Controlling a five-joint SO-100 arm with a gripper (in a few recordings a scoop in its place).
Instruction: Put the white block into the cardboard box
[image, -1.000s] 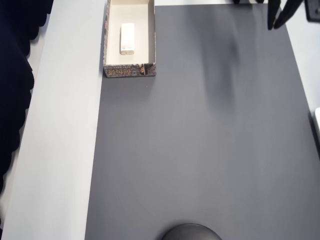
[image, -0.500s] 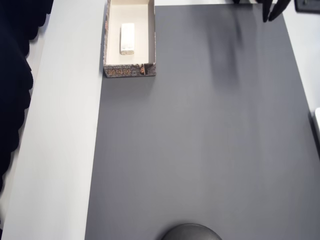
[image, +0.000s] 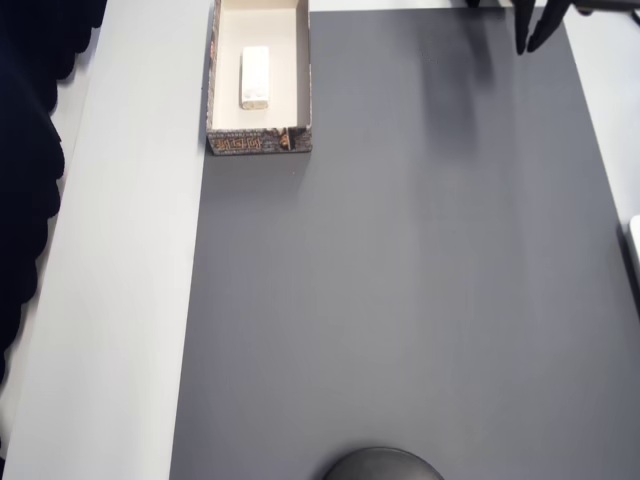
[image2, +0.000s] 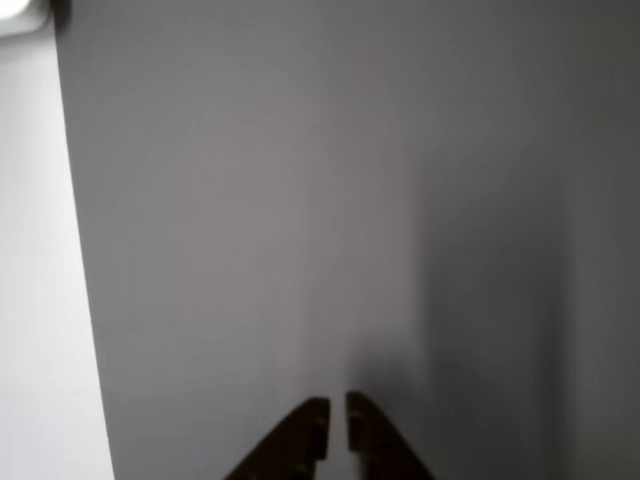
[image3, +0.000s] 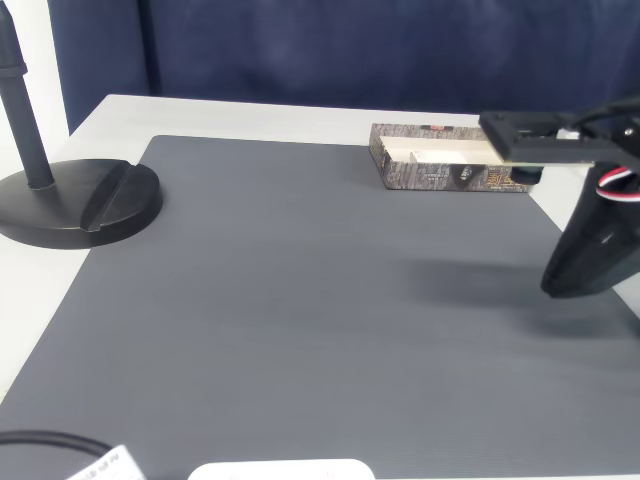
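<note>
The white block (image: 255, 77) lies flat inside the cardboard box (image: 260, 142) at the top left of the overhead view, lengthwise along the box. My gripper (image: 527, 44) hangs at the top right edge of that view, far to the right of the box, over the grey mat. Seen from the wrist, the gripper (image2: 337, 408) is shut with nothing between its dark fingers, only bare mat below. From the fixed view the gripper (image3: 566, 282) points down in front of the box (image3: 440, 176); the block's top shows above the box wall there.
A grey mat (image: 400, 300) covers most of the white table (image: 120, 300). A black round stand base (image3: 80, 200) sits at the mat's edge, opposite the box, and shows too as the stand base (image: 383, 466). A white object (image3: 280, 470) lies at the near edge.
My gripper has shifted left along the top edge of the overhead view and its fingertips have drawn closer together. The block and box have not moved.
</note>
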